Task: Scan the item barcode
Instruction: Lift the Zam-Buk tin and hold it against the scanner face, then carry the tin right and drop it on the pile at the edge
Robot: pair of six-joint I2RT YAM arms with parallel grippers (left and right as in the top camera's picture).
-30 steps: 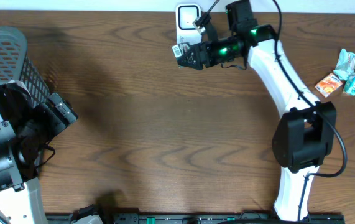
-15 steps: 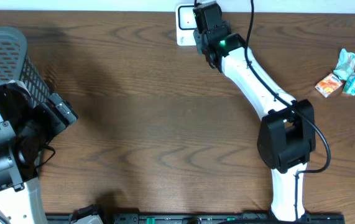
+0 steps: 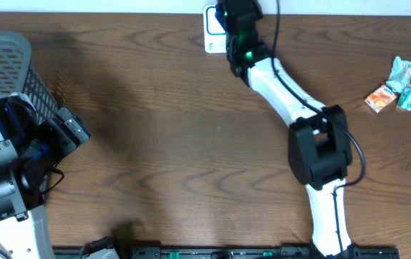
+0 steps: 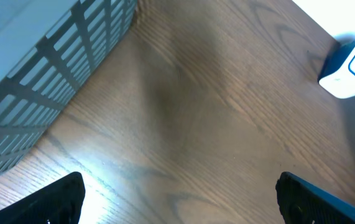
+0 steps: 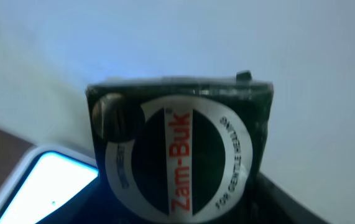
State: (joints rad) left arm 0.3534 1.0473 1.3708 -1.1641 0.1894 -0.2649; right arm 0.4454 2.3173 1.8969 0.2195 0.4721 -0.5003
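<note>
Overhead view evenly lit; glare marks the table (image 4: 106,171) in the left wrist view, and the close box (image 5: 177,155) looks slightly soft.

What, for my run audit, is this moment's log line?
right jaws: gripping box | box: at scanner | left jaws: open, by basket

The table (image 3: 162,144) is brown with a flowing wood-grain pattern. The basket (image 3: 3,65) is grey, with a lattice of rectangular openings. The scanner (image 3: 211,32) is white with a blue-lit window. The Zam-Buk box (image 5: 177,155) is dark green; its face carries a white oval ring, red brand lettering and small dark text. The right arm (image 3: 284,86) is white with black joints and a green light. One packet (image 3: 403,72) is teal, its neighbour (image 3: 380,98) orange.
</note>
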